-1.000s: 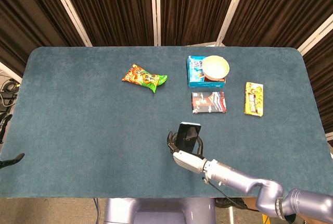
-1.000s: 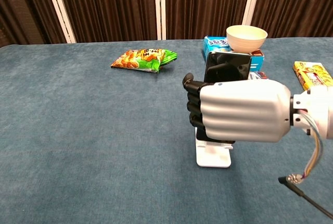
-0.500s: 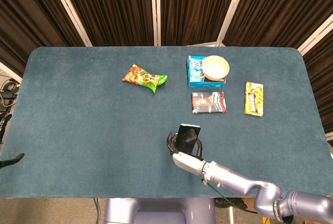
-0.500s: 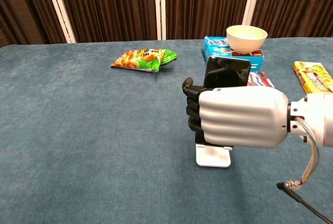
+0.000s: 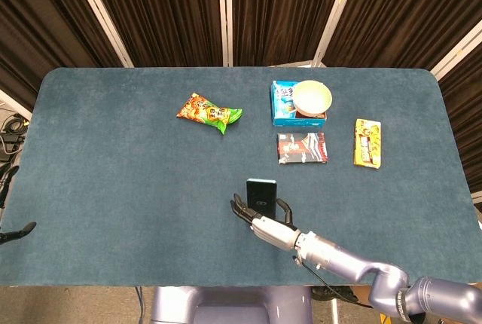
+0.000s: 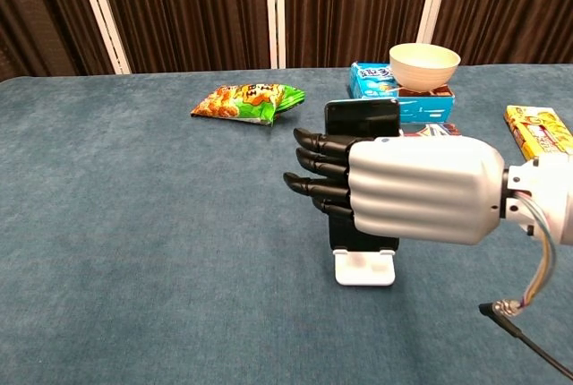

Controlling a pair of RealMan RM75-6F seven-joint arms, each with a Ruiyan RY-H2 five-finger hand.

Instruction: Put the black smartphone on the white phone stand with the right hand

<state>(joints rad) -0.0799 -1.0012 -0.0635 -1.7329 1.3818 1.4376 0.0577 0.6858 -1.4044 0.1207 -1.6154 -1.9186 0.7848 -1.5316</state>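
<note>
The black smartphone (image 6: pixel 362 119) stands upright, leaning back on the white phone stand (image 6: pixel 365 269) near the table's front middle. From the head view I see the smartphone (image 5: pixel 260 192) from above, and the stand is hidden under it. My right hand (image 6: pixel 421 190) is just in front of the phone, covering its middle, with the fingers (image 6: pixel 318 163) stretched out straight to the left and holding nothing. In the head view the right hand (image 5: pixel 265 220) lies at the phone's near side. Whether the palm still touches the phone is unclear. My left hand is at the far left edge of the head view.
A green-orange snack bag (image 5: pixel 210 112) lies at the back left of centre. A cream bowl (image 5: pixel 312 97) sits on a blue box (image 5: pixel 284 103), with a dark packet (image 5: pixel 303 148) in front and a yellow box (image 5: pixel 367 143) to the right. A thin cable (image 6: pixel 528 340) trails under my right wrist.
My right hand has opened: the fingers that were wrapped round the phone now stretch out straight. The phone has shifted slightly left and sits lower and squarer on the stand.
</note>
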